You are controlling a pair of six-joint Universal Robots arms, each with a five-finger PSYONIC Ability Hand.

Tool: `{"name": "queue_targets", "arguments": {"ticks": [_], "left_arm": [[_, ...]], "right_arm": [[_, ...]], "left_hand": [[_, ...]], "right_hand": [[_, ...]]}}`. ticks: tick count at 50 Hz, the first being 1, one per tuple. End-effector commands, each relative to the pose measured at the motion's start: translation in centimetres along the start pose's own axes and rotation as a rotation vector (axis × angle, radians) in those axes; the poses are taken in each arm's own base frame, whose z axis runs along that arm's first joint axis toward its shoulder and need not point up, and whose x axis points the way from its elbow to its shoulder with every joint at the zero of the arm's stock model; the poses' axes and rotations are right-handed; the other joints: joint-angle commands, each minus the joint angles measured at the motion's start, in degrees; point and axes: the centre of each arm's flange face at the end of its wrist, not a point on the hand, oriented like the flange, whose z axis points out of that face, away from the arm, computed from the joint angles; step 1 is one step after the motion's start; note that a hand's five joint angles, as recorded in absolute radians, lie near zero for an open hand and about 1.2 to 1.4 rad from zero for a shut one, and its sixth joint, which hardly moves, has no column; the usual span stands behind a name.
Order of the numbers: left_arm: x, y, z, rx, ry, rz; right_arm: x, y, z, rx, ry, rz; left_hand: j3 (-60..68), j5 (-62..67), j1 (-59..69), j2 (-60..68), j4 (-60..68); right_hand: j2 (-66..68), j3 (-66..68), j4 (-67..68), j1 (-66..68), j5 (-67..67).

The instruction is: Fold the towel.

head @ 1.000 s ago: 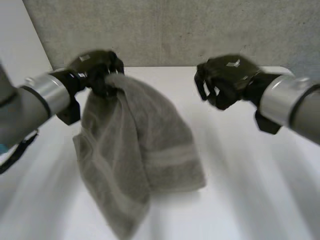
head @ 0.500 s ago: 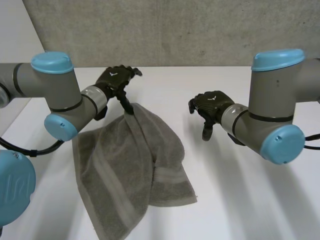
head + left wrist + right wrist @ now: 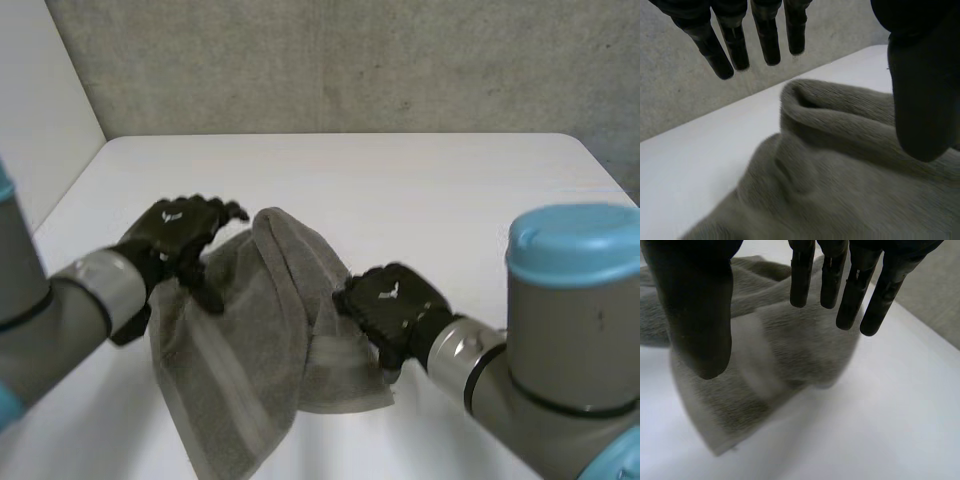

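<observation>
A grey towel (image 3: 260, 330) lies rumpled on the white table (image 3: 450, 190), with a raised fold at its far end and a paler stripe near its right side. My left hand (image 3: 175, 230) hovers over the towel's far left edge. Seen from the left wrist, that left hand (image 3: 922, 90) is open, fingers straight above the towel (image 3: 840, 175), holding nothing. My right hand (image 3: 390, 300) is at the towel's right edge. Its own wrist view shows the right hand (image 3: 700, 315) open just above the towel (image 3: 790, 350) and its striped corner, gripping nothing.
A grey concrete wall (image 3: 350, 60) stands behind the table's far edge. Bare white tabletop stretches beyond and to the right of the towel. My right arm's blue-capped elbow (image 3: 575, 250) rises near the front right.
My left hand has let go of the towel's top and dropped toward me; the towel has slumped onto the table. My right hand has opened and moved down to the towel's right edge.
</observation>
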Motion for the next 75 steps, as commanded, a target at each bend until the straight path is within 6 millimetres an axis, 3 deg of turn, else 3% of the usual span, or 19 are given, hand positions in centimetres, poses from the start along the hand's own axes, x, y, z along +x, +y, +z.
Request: {"name": "queue_targets", "arguments": {"ticks": [1, 3, 11, 24, 29, 35, 42, 46, 49, 53, 56, 58, 59, 61, 62, 64, 67, 69, 75], "left_arm": [[1.5, 3.1, -3.3, -0.082, 0.021, -0.016], [2.2, 5.2, -4.0, -0.149, 0.040, -0.027], [3.6, 8.9, -3.1, -0.204, 0.081, -0.016], [4.5, 10.6, -1.5, -0.224, 0.112, -0.014], [4.5, 10.4, -0.9, -0.207, 0.084, 0.002], [4.3, 10.2, 0.0, -0.169, 0.022, 0.031], [4.2, 10.1, 0.6, -0.141, 0.010, 0.039], [4.1, 9.8, 1.1, -0.131, 0.004, 0.040], [3.4, 8.5, 1.6, -0.095, -0.013, 0.036], [2.1, 7.6, 2.1, -0.070, -0.049, 0.026], [0.1, 6.2, 2.3, -0.030, -0.105, 0.013], [-2.2, 5.2, 2.5, -0.003, -0.171, -0.002], [-2.2, 5.2, 2.5, -0.003, -0.171, -0.002], [-3.2, 5.1, 2.6, 0.001, -0.199, -0.010], [-4.3, 4.8, 2.8, 0.008, -0.226, -0.017], [-5.1, 4.5, 3.0, 0.015, -0.248, -0.020], [-6.1, 4.2, 3.2, 0.024, -0.273, -0.025], [-7.2, 4.1, 3.3, 0.026, -0.302, -0.033], [-8.5, 4.4, 3.6, 0.022, -0.303, -0.049]], "right_arm": [[-1.9, 1.3, 0.4, 0.000, -0.040, -0.016], [-2.7, 2.1, 1.1, -0.006, -0.058, -0.024], [-3.3, 2.6, 2.8, 0.043, -0.055, -0.038], [-3.6, 3.6, 4.6, 0.068, -0.049, -0.044], [-3.6, 4.1, 5.2, 0.072, -0.044, -0.045], [-3.5, 4.4, 6.0, 0.062, -0.030, -0.042], [-2.0, 2.8, 5.7, 0.095, 0.035, -0.043], [-0.7, 1.8, 5.4, 0.113, 0.081, -0.041], [3.4, 2.0, 5.6, 0.097, 0.187, -0.040], [4.8, 1.9, 5.3, 0.091, 0.226, -0.066], [4.4, 2.3, 4.8, 0.078, 0.218, -0.080], [3.3, 2.8, 4.3, 0.065, 0.188, -0.074], [3.3, 2.8, 4.3, 0.065, 0.188, -0.074], [0.7, 1.9, 3.3, 0.103, 0.126, -0.078], [0.7, 1.9, 3.3, 0.103, 0.125, -0.078], [-1.9, 1.2, 2.4, 0.138, 0.050, -0.071], [-3.0, 1.0, 2.0, 0.152, 0.012, -0.065], [-5.5, 0.5, 1.3, 0.187, -0.080, -0.062], [-7.5, 0.0, 1.3, 0.218, -0.146, -0.078]], "left_hand": [[0.9, -9.3, 1.1, 0.9, 1.1], [0.1, -10.1, 0.3, 0.1, 0.3], [-8.0, -18.2, -7.8, -8.0, -7.8], [-5.1, -15.3, -5.0, -5.1, -5.0], [7.3, -2.9, 7.5, 7.3, 7.5], [34.4, 24.2, 34.6, 34.4, 34.6], [59.2, 49.0, 59.4, 59.2, 59.4], [59.3, 49.1, 59.4, 59.3, 59.4], [59.3, 49.1, 59.4, 59.3, 59.4], [59.3, 49.1, 59.4, 59.3, 59.4], [59.3, 49.1, 59.4, 59.3, 59.4], [59.3, 49.1, 59.4, 59.3, 59.4], [59.3, 49.1, 59.4, 59.3, 59.4], [59.3, 49.1, 59.4, 59.3, 59.4], [59.3, 49.1, 59.4, 59.3, 59.4], [59.3, 49.1, 59.4, 59.3, 59.4], [59.3, 49.1, 59.4, 59.3, 59.4], [59.3, 49.1, 59.4, 59.3, 59.4], [59.3, 49.1, 59.4, 59.3, 59.4]], "right_hand": [[1.8, 1.5, 1.3, 1.9, 0.8], [1.3, 1.0, 0.8, 1.4, 0.3], [-2.9, -3.2, -3.4, -2.8, -3.9], [0.6, 0.3, 0.1, 0.7, -0.4], [17.6, 17.3, 17.2, 17.8, 16.6], [48.1, 47.7, 47.6, 48.2, 47.0], [53.7, 53.4, 53.3, 53.9, 52.7], [53.7, 53.4, 53.3, 53.9, 52.7], [53.7, 53.4, 53.3, 53.9, 52.7], [53.7, 53.4, 53.3, 53.9, 52.7], [53.7, 53.4, 53.3, 53.9, 52.7], [20.8, 20.5, 20.3, 20.9, 19.8], [20.7, 20.3, 20.2, 20.8, 19.6], [12.6, 12.2, 12.1, 12.7, 11.6], [12.6, 12.2, 12.1, 12.7, 11.5], [12.1, 11.7, 11.6, 12.2, 11.0], [12.2, 11.9, 11.8, 12.4, 11.2], [12.2, 11.9, 11.8, 12.4, 11.2], [11.6, 11.2, 11.1, 11.7, 10.5]]}}
